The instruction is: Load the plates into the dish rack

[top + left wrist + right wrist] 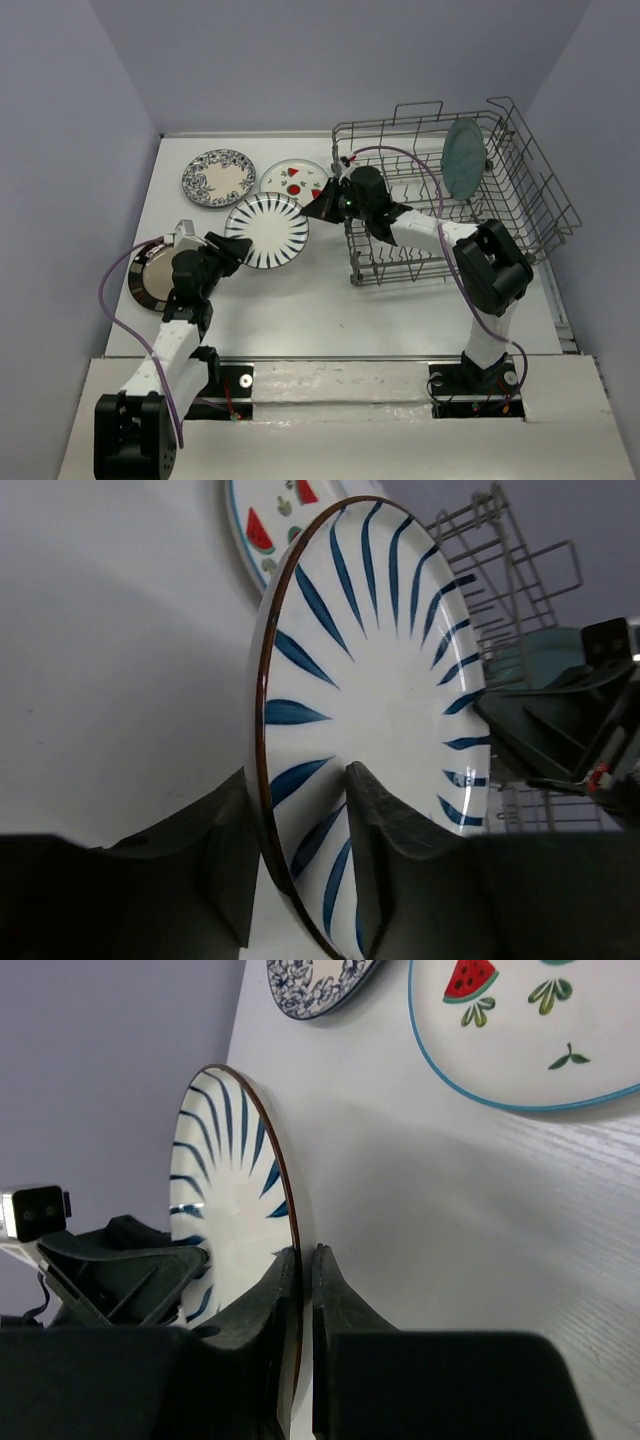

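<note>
Round white plate with dark stripes near middle of tabletop, tipped up. Left jaws are closing on its left rim. Right jaws pinch its right rim. Round blue-white flower plate and round white plate with red fruit lie flat by far edge. Shiny silver-grey plate with dark rim lies by left edge. Big grey wire dish rack sits by far right corner. Plain teal-grey plate stands up inside it.
</note>
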Tool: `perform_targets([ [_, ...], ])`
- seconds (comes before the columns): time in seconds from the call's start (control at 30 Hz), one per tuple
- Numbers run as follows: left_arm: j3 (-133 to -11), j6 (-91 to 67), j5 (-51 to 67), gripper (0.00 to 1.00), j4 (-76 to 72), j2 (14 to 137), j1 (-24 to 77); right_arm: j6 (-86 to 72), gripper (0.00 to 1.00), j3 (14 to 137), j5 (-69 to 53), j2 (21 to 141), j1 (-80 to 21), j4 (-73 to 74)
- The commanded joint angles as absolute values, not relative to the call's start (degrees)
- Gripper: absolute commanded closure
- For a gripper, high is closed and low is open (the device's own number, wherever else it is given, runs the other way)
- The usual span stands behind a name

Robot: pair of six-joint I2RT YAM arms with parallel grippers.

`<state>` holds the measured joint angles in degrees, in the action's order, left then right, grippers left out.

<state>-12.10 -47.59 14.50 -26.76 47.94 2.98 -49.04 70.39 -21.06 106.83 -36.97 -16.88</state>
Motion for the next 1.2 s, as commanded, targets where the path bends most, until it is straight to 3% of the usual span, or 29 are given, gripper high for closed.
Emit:
perform_targets([
  [0.0,-12.1,-50.6,18.1,0.76,-37.1,39.8,3.5,-54.8,0.93,70.8,-29.0,102.4,-36.8,-27.6],
  [0.1,-14.0,-49.7,20.2,0.94,-35.8,37.7,3.5,-54.3,0.93,70.3,-30.3,102.2,-36.8,-27.6],
  [0.27,-16.2,-51.9,28.4,0.95,-39.8,36.6,3.8,-50.8,0.46,69.9,-36.9,101.7,-36.8,-29.3],
  [0.43,-19.0,-55.6,34.0,0.95,-46.8,38.1,4.6,-50.2,0.31,68.8,-42.4,101.9,-36.8,-32.7],
  [0.6,-23.4,-56.8,38.8,0.95,-48.2,38.7,5.1,-52.7,0.35,68.9,-48.0,102.0,-36.8,-39.2],
  [0.63,-23.9,-57.0,39.7,0.95,-48.3,38.8,5.1,-53.3,0.44,69.4,-48.9,102.2,-36.8,-40.1],
  [0.73,-26.0,-55.9,40.3,0.93,-46.1,38.8,5.4,-56.2,0.85,69.8,-50.8,101.9,-36.8,-43.8],
  [0.77,-26.6,-54.8,39.9,0.88,-44.6,38.8,5.6,-56.6,0.93,70.0,-50.9,101.7,-36.8,-44.2],
  [0.8,-28.0,-51.9,39.6,0.71,-41.3,38.8,5.7,-56.7,0.93,71.2,-51.1,100.9,-36.8,-43.9],
  [0.9,-31.6,-46.5,39.6,0.38,-35.0,39.2,6.2,-56.1,0.93,73.7,-49.8,98.1,-36.1,-41.5],
  [0.93,-32.8,-44.3,39.7,0.08,-30.1,39.5,6.3,-54.2,0.93,74.6,-48.9,97.1,-36.1,-39.8],
  [0.97,-33.8,-39.6,39.9,0.01,-27.0,39.5,6.4,-52.2,0.93,75.7,-48.1,96.2,-35.4,-37.2],
  [1.1,-39.7,-25.3,33.2,0.01,-9.4,38.8,9.4,-40.4,0.93,81.4,-35.6,90.6,-31.7,-16.8],
  [1.17,-39.6,-21.0,27.3,0.01,-3.1,36.6,11.2,-37.8,0.93,81.6,-32.1,87.3,-26.1,-13.8],
])
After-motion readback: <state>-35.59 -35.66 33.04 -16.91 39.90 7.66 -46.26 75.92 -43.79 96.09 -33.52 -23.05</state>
